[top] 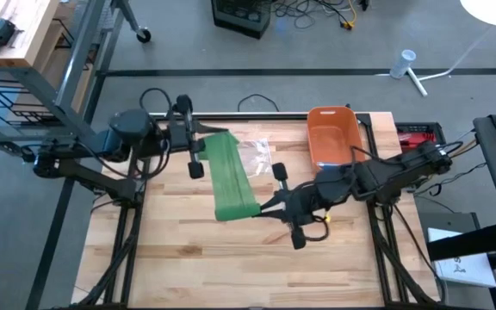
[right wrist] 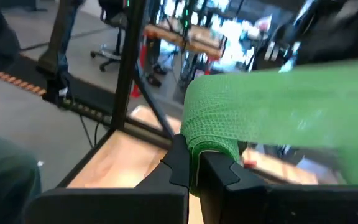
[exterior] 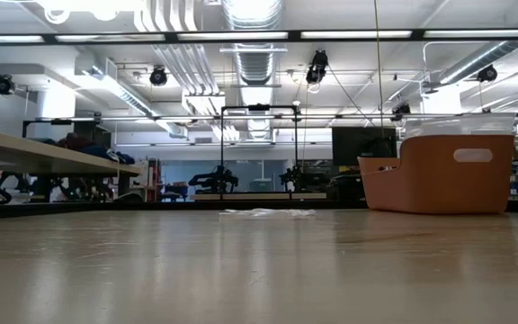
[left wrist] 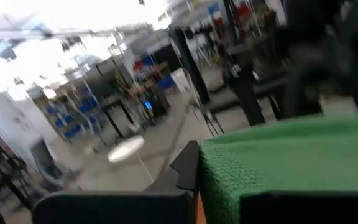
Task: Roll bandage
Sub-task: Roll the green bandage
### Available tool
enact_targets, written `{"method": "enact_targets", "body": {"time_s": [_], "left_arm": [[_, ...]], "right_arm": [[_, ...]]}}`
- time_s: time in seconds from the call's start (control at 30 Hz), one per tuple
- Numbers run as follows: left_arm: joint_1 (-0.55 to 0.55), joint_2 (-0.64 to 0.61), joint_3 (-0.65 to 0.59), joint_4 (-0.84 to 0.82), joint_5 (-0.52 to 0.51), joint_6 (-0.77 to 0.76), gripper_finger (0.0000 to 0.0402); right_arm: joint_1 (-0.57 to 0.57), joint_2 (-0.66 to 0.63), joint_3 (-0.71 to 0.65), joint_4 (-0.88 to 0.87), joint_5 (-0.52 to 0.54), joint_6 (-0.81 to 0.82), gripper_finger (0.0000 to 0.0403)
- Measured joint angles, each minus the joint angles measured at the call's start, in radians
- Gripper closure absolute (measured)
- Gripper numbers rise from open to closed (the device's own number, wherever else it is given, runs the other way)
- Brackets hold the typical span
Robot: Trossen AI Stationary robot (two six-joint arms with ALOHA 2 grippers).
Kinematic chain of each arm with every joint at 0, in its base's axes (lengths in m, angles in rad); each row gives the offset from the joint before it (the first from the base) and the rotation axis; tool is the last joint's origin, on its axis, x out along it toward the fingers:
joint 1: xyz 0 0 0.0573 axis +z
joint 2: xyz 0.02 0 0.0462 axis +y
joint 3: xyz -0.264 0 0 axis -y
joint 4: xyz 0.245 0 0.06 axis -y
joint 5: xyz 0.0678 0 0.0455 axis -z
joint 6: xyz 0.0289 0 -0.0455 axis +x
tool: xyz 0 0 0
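Green bandage (right wrist: 210,134) shows in both my wrist views, its partly rolled end clamped in my right gripper (right wrist: 194,165). From above I see both arms reaching inward over the tabletop (top: 188,250), the strip stretched between them: left gripper (top: 198,148) closed on its far end, right gripper low near the middle. Only the low view shows the orange bin (exterior: 439,175) side-on

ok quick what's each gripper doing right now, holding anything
Left gripper: shut on the far end of the green bandage.
Right gripper: shut on the near end of the same bandage.
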Motion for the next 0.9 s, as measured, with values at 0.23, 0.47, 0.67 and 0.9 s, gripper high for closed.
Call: {"method": "enact_targets", "body": {"time_s": [0.23, 0.47, 0.67, 0.9], "left_arm": [[-0.005, -0.020, -0.135, -0.018, 0.090, -0.151, 0.0392], [-0.043, -0.006, -0.277, 0.131, 0.130, -0.176, 0.0360], [-0.087, -0.014, -0.283, 0.169, 0.135, -0.174, 0.0287], [-0.107, -0.052, -0.264, 0.167, 0.145, -0.207, 0.0189]], "right_arm": [[-0.005, -0.033, 0.000, 0.099, 0.048, -0.097, 0.0400], [-0.036, -0.035, -0.001, 0.167, 0.054, -0.105, 0.0400], [-0.047, -0.035, -0.001, 0.195, 0.122, -0.069, 0.0400], [-0.047, -0.046, -0.001, 0.192, 0.148, -0.056, 0.0400]]}}
